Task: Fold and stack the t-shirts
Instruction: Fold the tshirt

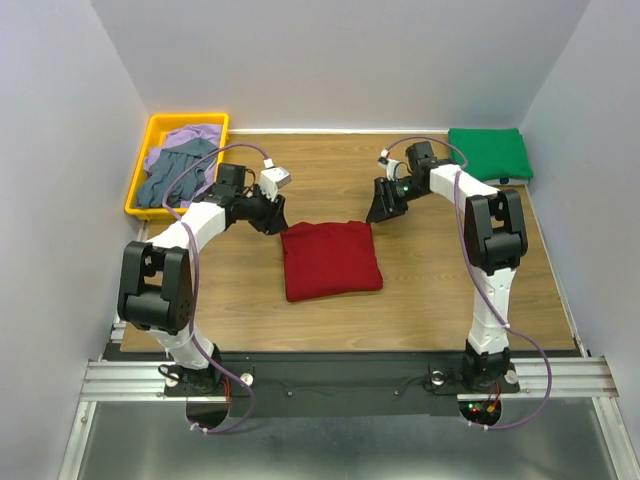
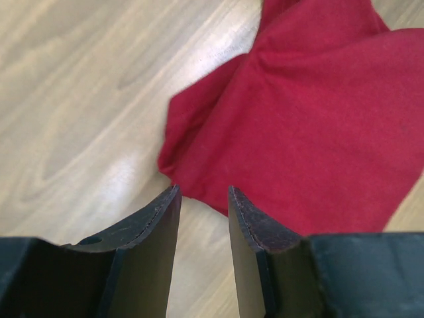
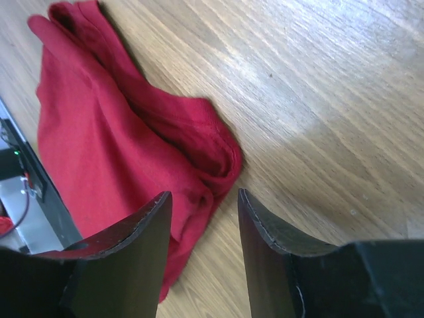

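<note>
A dark red cloth t-shirt (image 1: 330,260) was seen folded into a rough square, lying flat at the middle of the wooden table (image 1: 320,170). The left gripper (image 1: 268,215) was held low just beside the shirt's far left corner, and the right gripper (image 1: 383,205) was held near its far right corner. Neither was seen touching the cloth.

In the left wrist view, the dark fingers (image 2: 156,232) were parted. Only bare wood was seen between them, with the red fabric's edge just ahead. In the right wrist view, the jaws were likewise spread. A bunched red corner was seen beyond the gap, and nothing was clamped.

A bright green cloth t-shirt (image 1: 489,153) was found folded at the table's far right corner, well apart from the red one. At the far left corner, a yellow plastic tray (image 1: 137,180) was set. A lavender-purple t-shirt (image 1: 185,137) and a grey-blue t-shirt (image 1: 170,180) were heaped loosely inside it, unfolded, the lavender one towards the back. A purple cable (image 1: 200,165) from the left arm was looped over the tray's near side.
</note>
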`<state>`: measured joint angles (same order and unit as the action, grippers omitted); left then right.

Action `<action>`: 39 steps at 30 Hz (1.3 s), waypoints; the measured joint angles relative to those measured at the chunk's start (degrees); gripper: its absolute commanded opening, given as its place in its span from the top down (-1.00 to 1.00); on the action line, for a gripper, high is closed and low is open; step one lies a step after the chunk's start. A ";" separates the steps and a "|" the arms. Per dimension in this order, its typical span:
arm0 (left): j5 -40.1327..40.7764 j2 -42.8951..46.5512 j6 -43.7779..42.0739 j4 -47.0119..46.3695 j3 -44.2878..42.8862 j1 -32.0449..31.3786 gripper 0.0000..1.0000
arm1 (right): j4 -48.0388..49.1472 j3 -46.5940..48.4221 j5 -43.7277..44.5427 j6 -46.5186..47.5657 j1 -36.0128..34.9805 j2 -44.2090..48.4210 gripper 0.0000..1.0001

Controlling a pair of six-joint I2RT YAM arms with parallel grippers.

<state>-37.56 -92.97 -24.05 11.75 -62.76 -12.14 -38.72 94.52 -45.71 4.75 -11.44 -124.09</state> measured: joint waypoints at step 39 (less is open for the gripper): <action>-13.00 -18.16 17.90 -8.85 -0.17 -13.64 0.60 | 2.73 0.83 -3.28 -5.16 -1.03 -0.13 0.99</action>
<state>-50.57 -111.13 -6.15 2.90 -62.94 -25.78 -35.99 95.35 -48.99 -0.40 -12.47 -124.22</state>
